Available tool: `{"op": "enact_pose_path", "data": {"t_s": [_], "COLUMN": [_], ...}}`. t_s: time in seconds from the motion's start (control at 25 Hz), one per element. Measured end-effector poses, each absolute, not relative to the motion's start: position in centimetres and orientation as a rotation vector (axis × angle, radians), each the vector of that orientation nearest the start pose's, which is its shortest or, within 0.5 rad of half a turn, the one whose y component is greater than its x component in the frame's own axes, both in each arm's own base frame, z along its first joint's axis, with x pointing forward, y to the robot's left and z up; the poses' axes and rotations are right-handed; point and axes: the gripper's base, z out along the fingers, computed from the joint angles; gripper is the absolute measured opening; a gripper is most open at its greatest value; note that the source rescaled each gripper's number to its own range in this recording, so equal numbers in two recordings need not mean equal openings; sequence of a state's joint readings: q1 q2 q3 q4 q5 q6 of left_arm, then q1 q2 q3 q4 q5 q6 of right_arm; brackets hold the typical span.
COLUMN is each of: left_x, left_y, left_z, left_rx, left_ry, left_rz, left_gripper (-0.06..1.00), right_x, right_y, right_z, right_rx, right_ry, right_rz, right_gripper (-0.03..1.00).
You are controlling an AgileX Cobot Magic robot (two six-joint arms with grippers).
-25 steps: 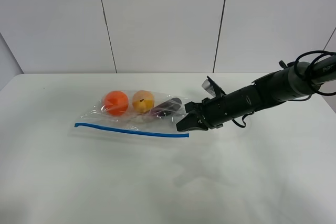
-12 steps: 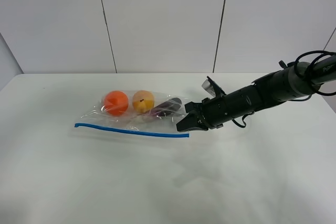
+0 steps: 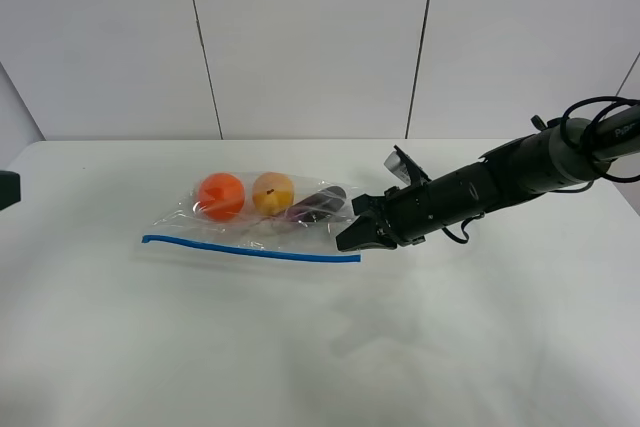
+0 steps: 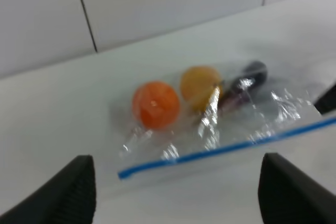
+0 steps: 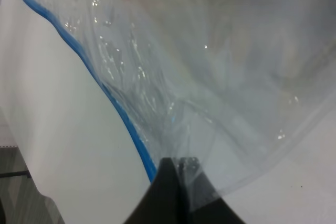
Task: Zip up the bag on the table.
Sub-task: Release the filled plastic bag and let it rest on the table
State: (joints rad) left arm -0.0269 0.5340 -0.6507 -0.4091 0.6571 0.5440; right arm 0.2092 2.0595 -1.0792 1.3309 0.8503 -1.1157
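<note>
My right gripper (image 5: 177,167) pinches the crinkly clear bag (image 3: 262,228) beside the end of its blue zip strip (image 3: 250,249), flat on the smooth white table (image 3: 300,347). My left gripper (image 4: 176,184) has its ribbed black fingers (image 4: 68,192) spread wide.

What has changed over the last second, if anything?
A dark part, likely the left arm, has entered the high view at the left edge of the table. The left gripper is open, facing the bag. The right gripper stays pinched on the bag's zip end, and the bag has not shifted.
</note>
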Motion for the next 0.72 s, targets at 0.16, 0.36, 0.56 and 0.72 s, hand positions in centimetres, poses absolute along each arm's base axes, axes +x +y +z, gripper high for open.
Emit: {"op": "enact_pose_path", "data": {"t_s": [0.16,0.36,0.56,0.72], "left_x": [8.8,6.7,5.0,3.9], "left_y": [-2.8,-3.0,-2.6,-2.4], "left_z": [32.9,32.5,32.2,31.7], "left_rx": [0.413,0.425,0.347,0.273], "left_ry": [2.033,2.087,2.125,2.113], "left_rz": [-0.188,-0.234,-0.226,-0.235], "left_gripper": [0.79,0.79,0.79,0.79], "right_x": [34.4,34.4,34.5,34.5], "right_y": [14.1,14.1,14.1,14.0], "right_z": [11.6,11.6,11.5,11.5], "right_rx": [-0.380,-0.379,-0.377,-0.375], "right_ry": [2.598,2.598,2.599,2.599], "right_rz": [1.205,1.200,1.194,1.190], "right_gripper": [0.00,0.00,0.00,0.00]}}
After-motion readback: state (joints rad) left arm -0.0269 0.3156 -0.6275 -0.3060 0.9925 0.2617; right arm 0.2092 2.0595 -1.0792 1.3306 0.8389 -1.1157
